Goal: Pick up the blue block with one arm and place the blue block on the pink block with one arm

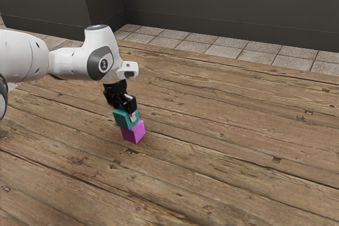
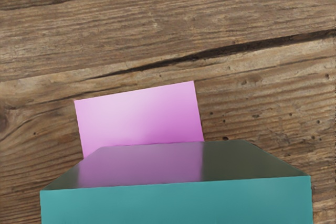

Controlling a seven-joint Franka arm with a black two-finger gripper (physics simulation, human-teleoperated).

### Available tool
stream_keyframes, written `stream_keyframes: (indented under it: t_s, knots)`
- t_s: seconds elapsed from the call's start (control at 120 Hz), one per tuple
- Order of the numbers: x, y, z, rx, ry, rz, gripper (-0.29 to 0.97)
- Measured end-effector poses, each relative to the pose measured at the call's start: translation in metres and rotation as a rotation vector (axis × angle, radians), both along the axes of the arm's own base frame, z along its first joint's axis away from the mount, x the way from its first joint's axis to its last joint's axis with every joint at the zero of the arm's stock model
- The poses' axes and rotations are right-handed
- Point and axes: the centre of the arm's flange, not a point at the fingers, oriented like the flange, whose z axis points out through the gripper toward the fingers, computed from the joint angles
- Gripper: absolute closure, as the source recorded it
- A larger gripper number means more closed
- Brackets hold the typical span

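blue block held over the pink one

my end effector [image 1: 126, 110] was closed on the blue block [image 1: 125, 119], one finger on each side. it gripped near the top, so the underside was free to land. the block hung tilted over the pink block [image 1: 134, 132] on the worktop [image 1: 238, 146], offset slightly toward the exterior view's left. i could not tell whether the two touched. i judged the placing nearly done, with release not yet due.

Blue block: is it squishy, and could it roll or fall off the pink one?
The blue block is probably stiff: its edges look straight while gripped by the pincer. It shouldn't roll, since its faces are flat. It might tip, though, because it looks off-centre over the pink block.
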Motion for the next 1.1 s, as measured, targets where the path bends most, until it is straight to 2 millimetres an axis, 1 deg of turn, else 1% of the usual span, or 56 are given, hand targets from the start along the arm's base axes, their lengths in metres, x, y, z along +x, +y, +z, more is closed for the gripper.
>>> stream_keyframes:
  t_s: [0.225, 0.475, 0.633, 0.717, 0.925, 1.1]
  knots:
    - [0.007, -0.003, -0.001, -0.007, 0.006, -0.016, 0.36]
    - [0.007, -0.003, -0.005, -0.015, 0.019, -0.025, 0.36]
    - [0.007, -0.001, -0.005, -0.016, 0.018, -0.026, 0.36]
    - [0.012, 0.0, -0.001, -0.015, 0.011, -0.028, 0.36]
    - [0.016, 0.007, -0.005, -0.018, 0.016, -0.02, 0.36]
    - [0.016, 0.008, -0.008, -0.02, 0.023, -0.023, 0.36]
